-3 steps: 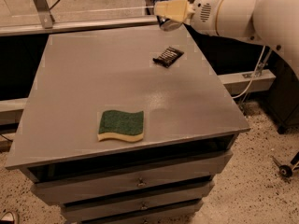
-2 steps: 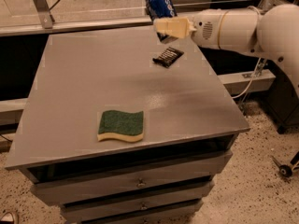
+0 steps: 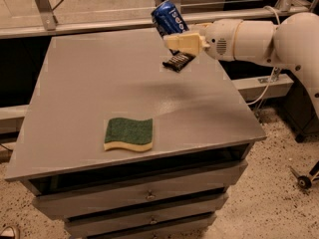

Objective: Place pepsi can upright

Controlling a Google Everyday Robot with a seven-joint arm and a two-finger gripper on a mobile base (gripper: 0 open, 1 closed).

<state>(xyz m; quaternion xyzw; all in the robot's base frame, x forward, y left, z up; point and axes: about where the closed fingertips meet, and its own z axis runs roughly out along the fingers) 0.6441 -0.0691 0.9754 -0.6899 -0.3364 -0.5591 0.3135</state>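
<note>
I hold the can (image 3: 168, 18) tilted in the closed gripper (image 3: 179, 40), upper centre of frame, above the table (image 3: 99, 83). I judge it light, thin-walled and slick, so a gentle mid-body grip suits it.

We see the end effector (image 3: 176, 38) has come down from the top edge of the frame, so it now hangs in the upper middle, just above the dark wrapper (image 3: 177, 61) on the surface (image 3: 94, 83). The pepsi can (image 3: 168, 17) in its grip, earlier cut off by the top edge, has come fully into view, tilted with its upper end leaning left.
</note>
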